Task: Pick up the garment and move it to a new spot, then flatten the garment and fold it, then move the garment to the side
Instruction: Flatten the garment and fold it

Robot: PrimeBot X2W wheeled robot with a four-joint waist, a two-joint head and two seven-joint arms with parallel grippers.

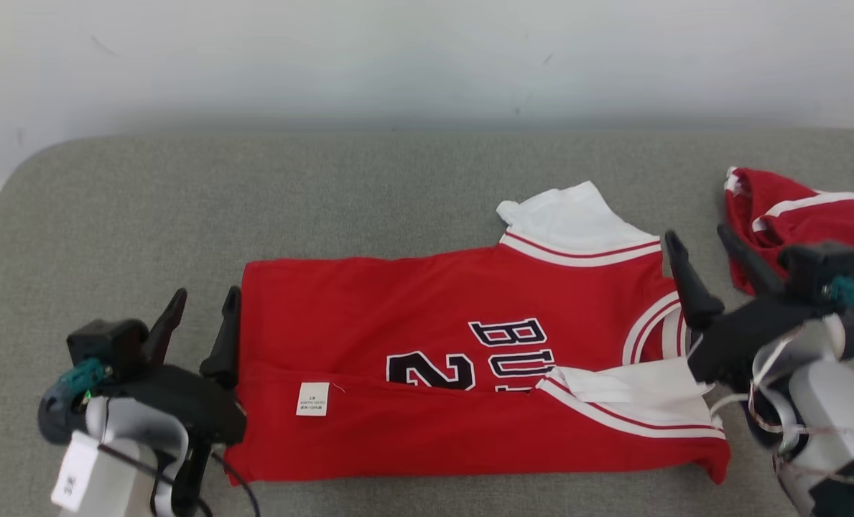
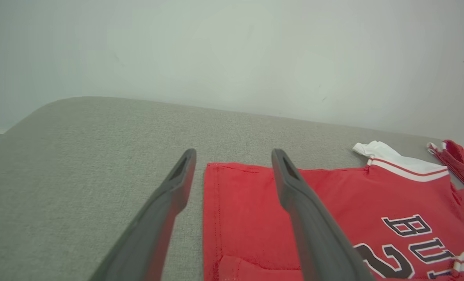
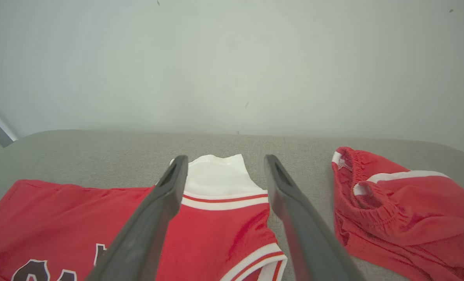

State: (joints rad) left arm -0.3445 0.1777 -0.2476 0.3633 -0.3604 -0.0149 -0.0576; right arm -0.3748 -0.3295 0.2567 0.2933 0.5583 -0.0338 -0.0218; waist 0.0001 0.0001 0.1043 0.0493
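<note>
Half the lettering [image 1: 507,334] on the jersey [image 1: 369,309] hides under a folded flap [image 1: 434,431].

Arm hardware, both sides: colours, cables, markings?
Left end effector and right end effector: two long, tapered dark-grey fingers with slotted tips on black housings, each with a teal connector. Forearms pale grey. Left carries a white printed tag and black cable; right has thin looped wires.

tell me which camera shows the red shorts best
The right wrist view: the red shorts lie largely in frame beside the jersey, waistband and white stripe clear. The head view has them cut by its edge, partly behind the right hand. The left wrist view catches a sliver.
</note>
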